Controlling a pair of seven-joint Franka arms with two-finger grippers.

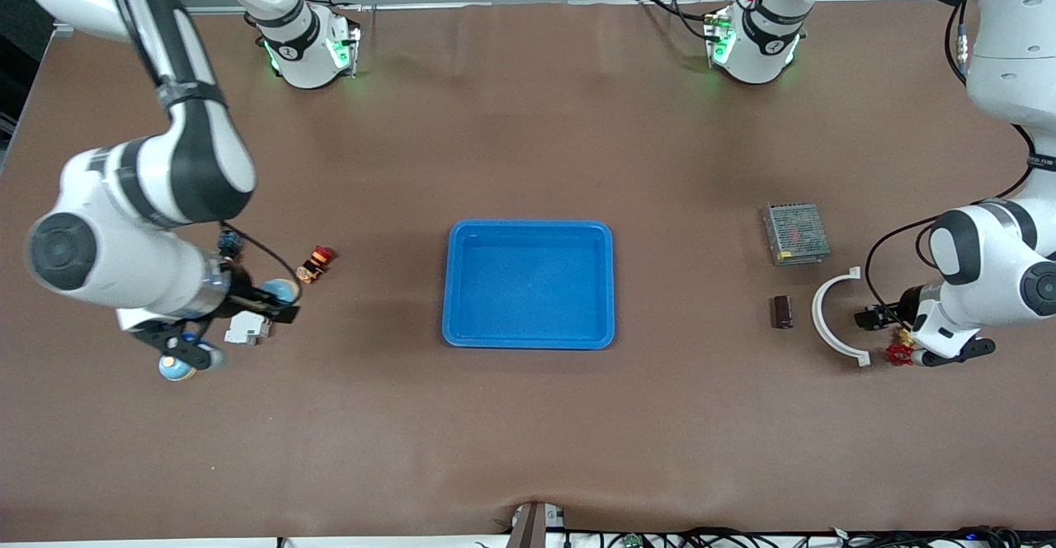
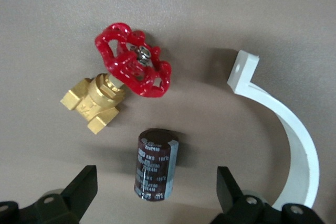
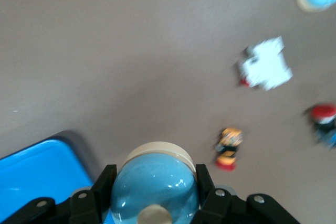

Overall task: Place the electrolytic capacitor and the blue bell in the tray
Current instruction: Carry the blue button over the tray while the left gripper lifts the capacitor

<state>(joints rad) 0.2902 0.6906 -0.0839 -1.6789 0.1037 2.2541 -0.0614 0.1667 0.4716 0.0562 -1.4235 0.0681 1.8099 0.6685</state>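
Electrolytic capacitor (image 2: pixel 156 165) lies on the table near the left arm's end, beside a brass valve (image 2: pixel 118 85) and on the open side of the white bracket's (image 2: pixel 294 129) curve. The left gripper (image 2: pixel 156 177) hangs over it with its fingers wide and empty, and the capacitor's long axis runs crosswise to their closing line. The right gripper (image 3: pixel 155 181) is clamped on the blue bell (image 3: pixel 152 198) over the right arm's end. The tray (image 1: pixel 528 224) sits mid-table, empty.

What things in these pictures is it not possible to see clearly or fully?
Front view: the left gripper covers the capacitor under it.
Front view: the right arm hides part of the blue bell on the table.
Right wrist view: the red-capped part is blurred, cut by the edge.
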